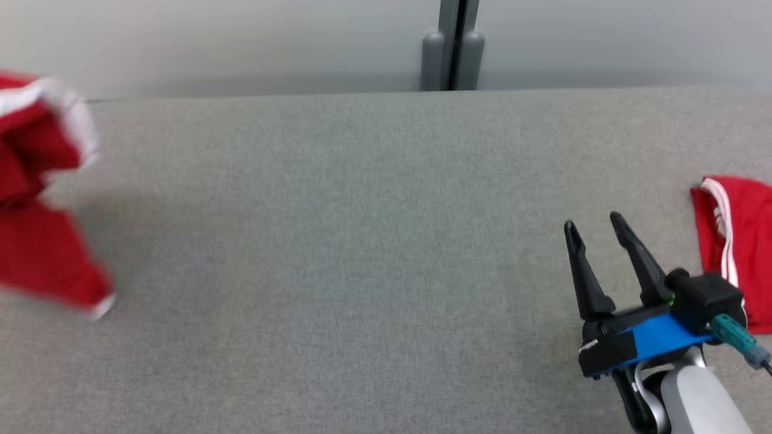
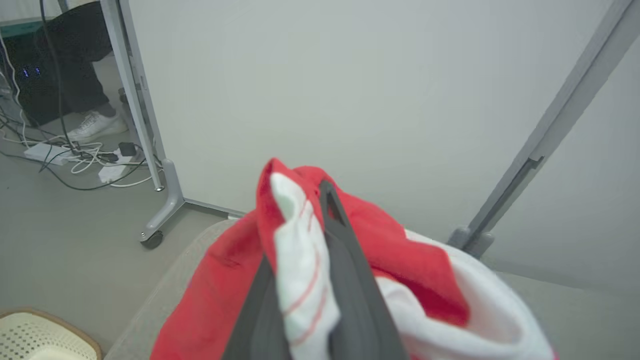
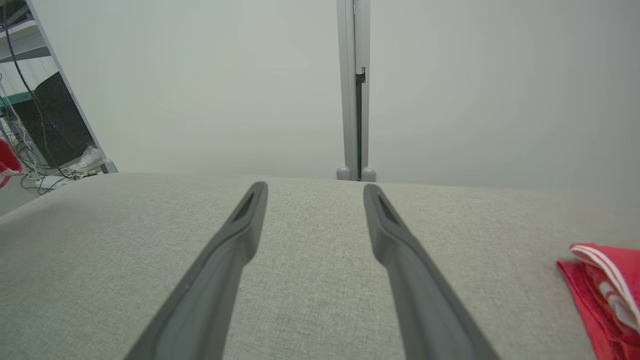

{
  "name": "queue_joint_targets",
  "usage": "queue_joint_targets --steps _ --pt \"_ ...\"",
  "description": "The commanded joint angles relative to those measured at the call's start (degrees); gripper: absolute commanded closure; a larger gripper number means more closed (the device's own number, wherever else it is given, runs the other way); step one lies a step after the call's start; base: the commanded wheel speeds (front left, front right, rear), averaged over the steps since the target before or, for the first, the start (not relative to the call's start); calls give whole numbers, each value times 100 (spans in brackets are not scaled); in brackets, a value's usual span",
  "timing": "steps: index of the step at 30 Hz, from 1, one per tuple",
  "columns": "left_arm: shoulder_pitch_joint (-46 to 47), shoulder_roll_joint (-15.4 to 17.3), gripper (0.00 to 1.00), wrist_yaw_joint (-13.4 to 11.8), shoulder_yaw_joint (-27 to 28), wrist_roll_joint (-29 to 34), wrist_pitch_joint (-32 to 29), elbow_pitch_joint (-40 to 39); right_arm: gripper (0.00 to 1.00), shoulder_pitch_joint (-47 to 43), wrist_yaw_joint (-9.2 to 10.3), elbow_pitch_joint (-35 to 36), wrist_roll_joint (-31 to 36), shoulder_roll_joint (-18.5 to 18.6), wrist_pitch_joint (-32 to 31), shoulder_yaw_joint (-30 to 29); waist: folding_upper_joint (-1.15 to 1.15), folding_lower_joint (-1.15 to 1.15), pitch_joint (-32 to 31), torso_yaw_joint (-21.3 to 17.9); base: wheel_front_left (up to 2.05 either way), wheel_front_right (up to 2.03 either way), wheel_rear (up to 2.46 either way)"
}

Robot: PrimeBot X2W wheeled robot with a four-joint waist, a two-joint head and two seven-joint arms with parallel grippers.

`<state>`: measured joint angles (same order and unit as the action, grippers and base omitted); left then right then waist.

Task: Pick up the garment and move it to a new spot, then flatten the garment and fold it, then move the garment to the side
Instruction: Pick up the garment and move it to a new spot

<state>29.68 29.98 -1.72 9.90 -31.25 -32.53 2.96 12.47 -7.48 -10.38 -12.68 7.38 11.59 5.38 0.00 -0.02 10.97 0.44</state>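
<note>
The garment (image 1: 36,199) is a red piece with white trim, blurred at the left edge of the head view, bunched and lifted above the grey table (image 1: 362,241). In the left wrist view my left gripper (image 2: 300,200) is shut on the garment (image 2: 220,295). A fold of white striped fabric is pinched between its dark fingers (image 2: 350,260), and red cloth hangs around them. At the lower right of the head view my right gripper (image 1: 593,222) stands open over the table with nothing between its fingers. The right wrist view shows my right gripper (image 3: 314,187) the same way.
A second red cloth with white stripes (image 1: 739,241) lies at the table's right edge, just right of my right gripper. A grey partition with a post (image 1: 452,45) backs the table. Left of the table are floor cables (image 2: 85,160), a person's white shoe (image 2: 95,125) and a woven basket (image 2: 40,340).
</note>
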Motion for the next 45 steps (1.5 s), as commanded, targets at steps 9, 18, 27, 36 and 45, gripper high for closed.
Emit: queue_joint_targets --steps 9,18,27,36,45 --pt "714 -687 100 571 -1113 -359 -111 -967 0 -406 -3 233 -45 -68 -219 -90 0 2 -616 -390 0 0 0" --pt "486 -1293 100 850 -2517 -524 -121 -925 0 -296 -3 370 -96 -121 -308 76 0 2 -432 -961 0 0 0" --pt "-18 -1894 62 839 -3355 -2 1049 597 0 -193 -3 238 -153 -214 -194 186 0 2 -201 -1329 0 0 0" --pt "-428 -2406 0 679 -3630 301 2487 2044 0 -213 -3 196 -130 -135 -216 88 0 2 -295 -1234 0 0 0" --pt "-993 -2410 0 598 -3251 204 4151 1936 0 -479 -3 383 -58 -45 -388 -149 0 2 -551 -759 0 0 0"
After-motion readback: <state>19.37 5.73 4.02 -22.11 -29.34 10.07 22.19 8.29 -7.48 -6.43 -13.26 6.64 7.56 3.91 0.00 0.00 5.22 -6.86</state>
